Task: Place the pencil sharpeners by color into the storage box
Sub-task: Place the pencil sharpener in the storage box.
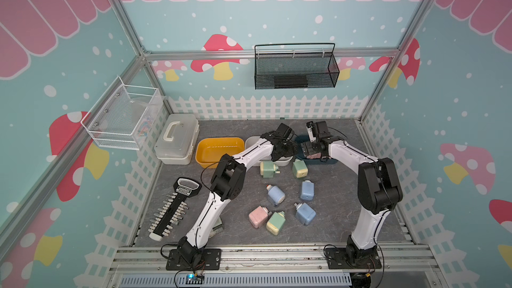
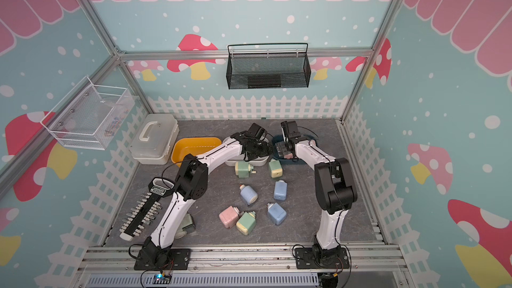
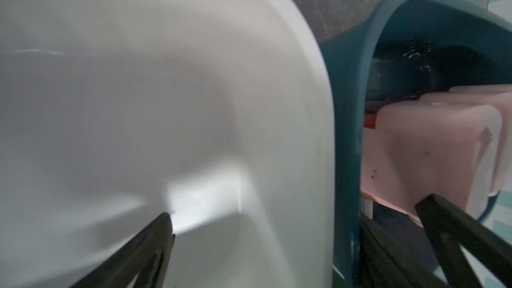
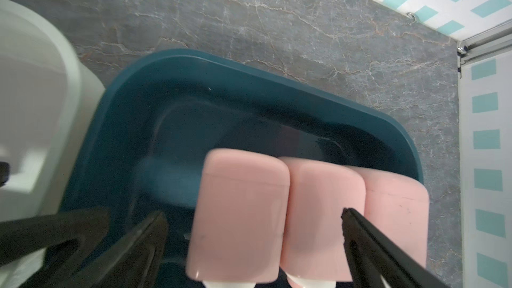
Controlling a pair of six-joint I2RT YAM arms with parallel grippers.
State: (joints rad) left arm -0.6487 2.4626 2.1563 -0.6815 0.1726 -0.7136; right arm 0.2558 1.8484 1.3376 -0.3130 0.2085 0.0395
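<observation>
My right gripper (image 4: 252,211) hangs over the teal bin (image 4: 277,87), jaws spread wide, gripping nothing. The right wrist view gives what the top views hide. Three pink sharpeners (image 4: 241,203) lie side by side in that bin, pressed together along one long wall, white knobs toward the camera. One finger (image 4: 360,234) crosses in front of two of them, and the other finger (image 4: 149,234) stands clear over the bin floor. Whether either one touches a sharpener I cannot tell. In both top views only a sliver of pink (image 1: 312,156) shows beneath that gripper.

My left gripper (image 3: 295,207) is also wide open and holds nothing. In the left wrist view one finger (image 3: 155,239) sits over the inside of the white bin (image 3: 249,78). The other finger (image 3: 457,231) reaches over the teal bin's edge, in front of a pink sharpener. The two bins stand just beside each other.

Only the top views show the loose sharpeners on the table. Two green ones (image 1: 268,169) lie near the white bin and three blue ones (image 1: 276,195) lie mid-table. Toward the front a fourth pink one (image 1: 258,216) lies just beside a green one (image 1: 275,223). Another sharpener (image 2: 188,224) lies partly hidden behind my left arm. The yellow bin (image 1: 219,141) stands on the white bin's far side from the teal.
</observation>
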